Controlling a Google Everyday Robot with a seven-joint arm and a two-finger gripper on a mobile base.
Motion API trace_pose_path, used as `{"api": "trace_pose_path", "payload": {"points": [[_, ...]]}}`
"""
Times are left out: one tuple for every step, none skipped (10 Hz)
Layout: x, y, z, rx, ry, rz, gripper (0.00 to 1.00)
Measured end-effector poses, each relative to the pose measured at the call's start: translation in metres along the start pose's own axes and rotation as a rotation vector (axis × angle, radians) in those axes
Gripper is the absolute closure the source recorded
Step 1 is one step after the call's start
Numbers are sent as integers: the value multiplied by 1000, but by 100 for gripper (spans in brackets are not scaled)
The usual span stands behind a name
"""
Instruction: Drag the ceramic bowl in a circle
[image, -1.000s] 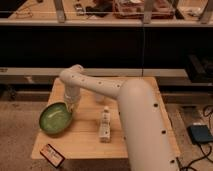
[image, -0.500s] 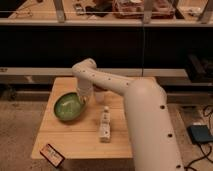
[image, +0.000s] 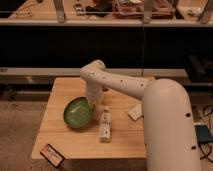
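The ceramic bowl (image: 77, 113), green and glossy with a darker rim, sits left of centre on the wooden table (image: 60, 90) and looks slightly tilted. My gripper (image: 93, 103) reaches down from the white arm onto the bowl's far right rim and is shut on it. The fingertips are partly hidden behind the wrist and the rim.
A white bottle-like item (image: 104, 125) lies just right of the bowl, close to its edge. A small white object (image: 135, 112) lies further right, partly behind my arm. A dark packet (image: 52, 154) lies at the front left corner. Dark shelving stands behind the table.
The bowl has moved with my gripper, first from the table's left side back and to the right, then further right and towards the front, close to the white bottle.
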Motion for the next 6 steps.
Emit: {"api": "trace_pose_path", "payload": {"points": [[-13,2,1,5,-21,-18,100],[-29,-1,1,4,-43,-62,100],[-37,-6,2,-4,-49,-92,100],[-44,-13,3,-14,-54,-127,100],[-51,-21,5,-21,-59,-160,100],[-57,-34,7,-23,-62,-195,100]]}}
